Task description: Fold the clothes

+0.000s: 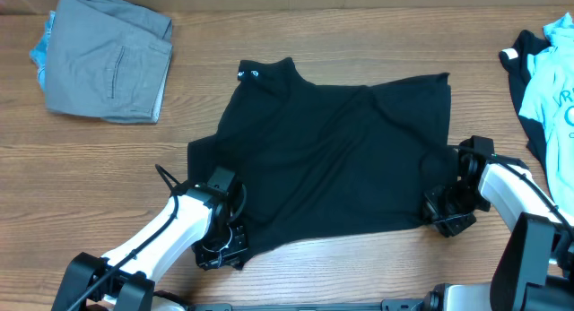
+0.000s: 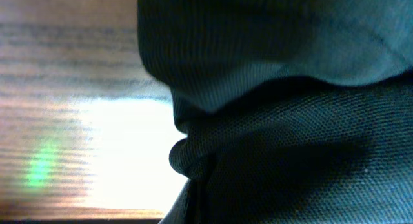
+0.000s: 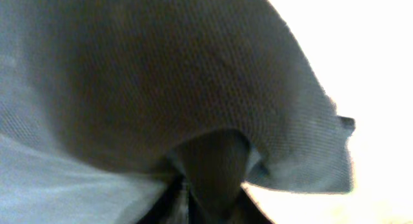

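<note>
Nearest, at the lower left of the overhead frame, the left tool (image 1: 222,248) sits clamped shut on the bottom left corner of the black T-shirt (image 1: 332,159). The left wrist view shows only dark knit bunched into a fold close to the lens, with pale wood grain beside it. At the lower right, the right tool (image 1: 446,212) is at the shirt's bottom right corner. Its wrist view shows the cloth puckered into a pinch between the dark fingers (image 3: 184,201), so it is closing on the fabric. The shirt lies spread over the middle of the tabletop (image 1: 90,168), wrinkled, with its collar and small white logo (image 1: 254,75) toward the upper left. Farther back, folded grey trousers (image 1: 109,60) rest in the upper left corner, well apart from the shirt. A light blue garment (image 1: 558,69) edged in dark cloth lies at the upper right edge, partly cut off by the frame.
</note>
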Tool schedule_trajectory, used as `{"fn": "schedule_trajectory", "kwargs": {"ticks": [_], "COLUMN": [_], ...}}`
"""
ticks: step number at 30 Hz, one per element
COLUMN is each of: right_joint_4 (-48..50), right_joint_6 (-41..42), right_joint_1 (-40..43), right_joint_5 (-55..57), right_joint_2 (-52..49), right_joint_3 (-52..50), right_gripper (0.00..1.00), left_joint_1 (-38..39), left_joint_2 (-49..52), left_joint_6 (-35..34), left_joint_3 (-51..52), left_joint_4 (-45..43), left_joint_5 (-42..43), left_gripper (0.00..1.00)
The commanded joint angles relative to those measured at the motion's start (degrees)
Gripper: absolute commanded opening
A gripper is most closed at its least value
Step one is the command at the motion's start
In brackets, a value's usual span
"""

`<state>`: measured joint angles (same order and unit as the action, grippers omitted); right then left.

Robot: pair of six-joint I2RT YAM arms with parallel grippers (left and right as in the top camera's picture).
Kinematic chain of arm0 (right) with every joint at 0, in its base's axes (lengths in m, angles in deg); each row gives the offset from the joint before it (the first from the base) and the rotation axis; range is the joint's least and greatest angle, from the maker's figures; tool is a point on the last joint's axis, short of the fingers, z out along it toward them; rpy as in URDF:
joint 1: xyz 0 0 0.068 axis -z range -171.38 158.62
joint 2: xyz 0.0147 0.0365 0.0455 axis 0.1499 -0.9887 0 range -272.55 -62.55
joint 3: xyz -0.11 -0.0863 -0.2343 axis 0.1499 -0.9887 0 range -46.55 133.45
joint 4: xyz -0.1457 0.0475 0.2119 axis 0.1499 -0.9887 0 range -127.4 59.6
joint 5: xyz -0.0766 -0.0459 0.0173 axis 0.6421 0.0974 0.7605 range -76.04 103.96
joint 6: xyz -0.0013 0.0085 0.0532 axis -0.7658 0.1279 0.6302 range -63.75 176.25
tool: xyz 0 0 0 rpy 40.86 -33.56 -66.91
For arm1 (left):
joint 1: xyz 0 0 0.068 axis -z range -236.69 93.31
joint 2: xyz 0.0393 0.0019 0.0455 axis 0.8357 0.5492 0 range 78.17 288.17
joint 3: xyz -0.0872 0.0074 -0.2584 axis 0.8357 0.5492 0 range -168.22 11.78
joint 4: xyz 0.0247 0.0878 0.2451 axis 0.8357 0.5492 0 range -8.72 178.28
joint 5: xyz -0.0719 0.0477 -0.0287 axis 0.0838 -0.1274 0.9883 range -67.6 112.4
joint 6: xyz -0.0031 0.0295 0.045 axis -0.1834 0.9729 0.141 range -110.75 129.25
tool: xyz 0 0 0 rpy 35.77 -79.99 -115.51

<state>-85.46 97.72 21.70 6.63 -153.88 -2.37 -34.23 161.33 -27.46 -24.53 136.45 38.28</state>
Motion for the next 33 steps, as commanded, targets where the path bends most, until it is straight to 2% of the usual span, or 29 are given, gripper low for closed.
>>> {"fn": "schedule_trajectory", "kwargs": {"ticks": [1,7,11,16,21,26,28,33], "right_joint_4": [-0.5,-7.3,-11.0,-11.4,-7.5,-1.1,1.1,5.8], "right_joint_6": [2.3,5.3,5.3,5.3,5.0,5.0,5.0,5.0], "right_joint_1": [0.2,0.2,0.2,0.2,0.2,0.1,0.1,0.0], "right_joint_5": [2.5,8.0,8.4,8.0,4.0,0.6,-0.1,-0.9], "right_joint_2": [0.0,0.1,0.1,0.1,0.1,0.1,0.1,0.0], "right_joint_3": [0.4,6.7,11.6,14.9,16.6,16.6,16.6,16.5], "right_gripper": [0.08,0.07,0.08,0.08,0.09,0.10,0.04,0.04], "left_joint_1": [-0.3,0.3,3.4,6.2,6.4,6.4,6.4,6.4], "left_joint_2": [0.1,-3.8,-9.4,-14.2,-15.9,-15.7,-15.4,-13.3], "left_joint_6": [2.3,4.0,3.9,3.9,4.0,5.3,5.5,6.1], "left_joint_3": [-2.4,-6.3,-8.3,-9.8,-12.4,-13.6,-13.6,-13.6], "left_joint_4": [1.8,7.7,10.5,10.5,5.8,-4.3,-8.1,-15.6], "left_joint_5": [-0.2,-0.2,-0.2,-0.4,-4.6,-9.3,-10.9,-16.9], "left_gripper": [0.04,0.04,0.04,0.04,0.04,0.04,0.04,0.04]}}
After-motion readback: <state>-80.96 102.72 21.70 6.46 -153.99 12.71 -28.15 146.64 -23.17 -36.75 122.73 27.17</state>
